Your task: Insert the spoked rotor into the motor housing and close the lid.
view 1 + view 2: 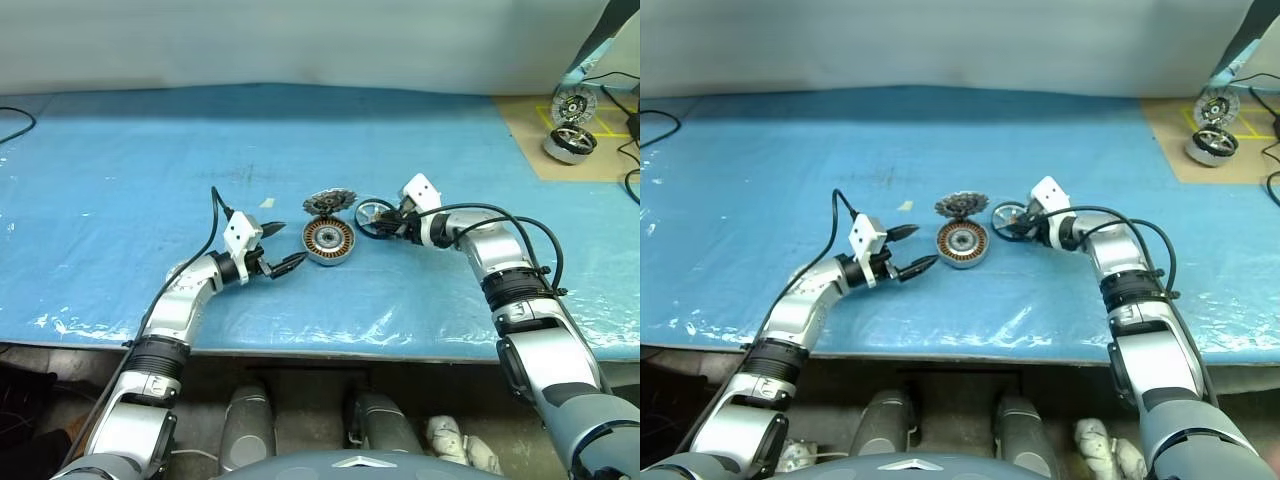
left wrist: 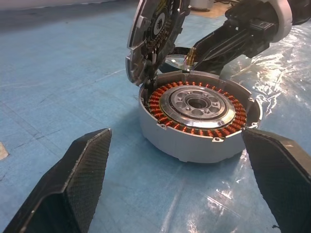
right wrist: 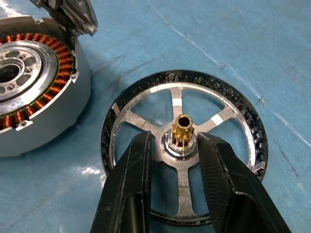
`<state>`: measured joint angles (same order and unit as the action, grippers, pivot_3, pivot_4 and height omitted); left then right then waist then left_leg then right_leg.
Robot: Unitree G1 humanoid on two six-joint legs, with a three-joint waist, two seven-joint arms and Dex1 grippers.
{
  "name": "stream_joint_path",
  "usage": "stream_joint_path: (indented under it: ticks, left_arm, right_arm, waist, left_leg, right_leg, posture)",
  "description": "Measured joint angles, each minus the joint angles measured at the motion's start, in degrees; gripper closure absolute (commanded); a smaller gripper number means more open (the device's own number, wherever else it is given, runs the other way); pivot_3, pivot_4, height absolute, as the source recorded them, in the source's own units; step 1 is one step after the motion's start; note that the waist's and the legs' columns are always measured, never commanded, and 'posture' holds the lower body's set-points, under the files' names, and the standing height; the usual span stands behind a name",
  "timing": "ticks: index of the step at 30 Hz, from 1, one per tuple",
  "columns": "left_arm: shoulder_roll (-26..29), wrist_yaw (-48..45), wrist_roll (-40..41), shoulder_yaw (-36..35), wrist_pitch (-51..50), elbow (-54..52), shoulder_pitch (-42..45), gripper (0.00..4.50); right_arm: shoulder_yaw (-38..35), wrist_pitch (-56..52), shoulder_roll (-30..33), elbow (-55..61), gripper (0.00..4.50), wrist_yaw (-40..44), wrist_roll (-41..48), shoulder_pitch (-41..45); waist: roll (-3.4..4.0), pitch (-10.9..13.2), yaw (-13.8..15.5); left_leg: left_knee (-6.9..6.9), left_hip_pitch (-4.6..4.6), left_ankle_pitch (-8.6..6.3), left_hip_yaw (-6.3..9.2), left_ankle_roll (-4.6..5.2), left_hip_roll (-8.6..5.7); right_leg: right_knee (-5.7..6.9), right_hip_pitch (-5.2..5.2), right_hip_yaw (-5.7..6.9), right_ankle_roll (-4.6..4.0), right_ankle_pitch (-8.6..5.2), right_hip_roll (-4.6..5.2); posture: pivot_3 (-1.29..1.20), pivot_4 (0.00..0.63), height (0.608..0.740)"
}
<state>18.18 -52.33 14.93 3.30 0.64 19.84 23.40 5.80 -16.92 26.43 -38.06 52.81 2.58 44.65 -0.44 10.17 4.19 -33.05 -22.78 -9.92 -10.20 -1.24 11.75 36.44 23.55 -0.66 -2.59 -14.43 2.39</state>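
The motor housing (image 1: 329, 241) sits mid-table on the blue sheet, its copper windings (image 2: 194, 104) exposed around the central hub. The finned lid (image 1: 329, 202) stands tilted up at the housing's far rim. Just right of the housing is the spoked rotor (image 3: 182, 145), a black ring with silver spokes. My right gripper (image 3: 181, 141) is closing on its small brass hub, one finger on each side. My left gripper (image 1: 292, 244) hovers open just left of the housing, pointing at it, with nothing between its fingers (image 2: 73, 184).
Brown cardboard (image 1: 530, 150) at the back right carries a silver motor (image 1: 569, 144) and a silver spoked wheel (image 1: 573, 105), with cables beside them. A black cable (image 1: 15, 125) lies at the far left. The table's front edge (image 1: 320, 350) runs just below both arms.
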Motion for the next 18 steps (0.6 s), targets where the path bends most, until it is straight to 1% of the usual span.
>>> stream_joint_path:
  ticks: [13,14,15,18]
  left_arm:
    - [-0.1,0.1,-0.5,0.0,0.1,0.0,-0.3,0.00]
    - [-0.1,0.1,-0.5,0.0,0.1,0.0,-0.4,0.00]
    - [-0.1,0.1,-0.5,0.1,0.1,0.0,-0.6,0.00]
    - [-0.1,0.1,-0.5,0.2,0.1,0.0,-0.7,0.00]
  right_arm:
    - [-0.1,0.0,-0.3,0.5,2.98,0.3,0.1,0.3]
    - [-0.1,0.1,-0.4,0.4,3.37,-0.1,0.1,0.3]
    - [-0.5,0.1,-0.8,0.1,3.58,-0.5,0.1,0.5]
    - [-0.7,0.2,-1.1,-0.3,4.47,-0.8,0.2,1.0]
  waist:
    - [0.00,0.0,0.0]
    - [0.00,0.0,0.0]
    - [0.01,0.0,-0.1]
    - [0.01,0.0,0.0]
  left_leg:
    - [0.01,0.00,0.00,0.00,0.00,0.00]
    - [0.01,0.00,0.00,0.00,0.00,0.00]
    - [0.01,0.00,0.00,0.00,0.00,0.01]
    - [0.01,0.00,0.00,0.00,0.00,0.00]
  right_leg:
    - [-0.01,0.00,0.00,0.00,0.00,0.00]
    - [-0.01,0.01,0.00,0.00,0.00,0.00]
    - [-0.01,0.01,0.00,0.00,0.00,0.00]
    - [-0.01,0.01,0.00,0.00,0.00,0.00]
  posture:
    - [0.00,0.150,0.740]
    - [0.00,0.150,0.740]
    - [0.00,0.150,0.740]
    - [0.00,0.150,0.740]
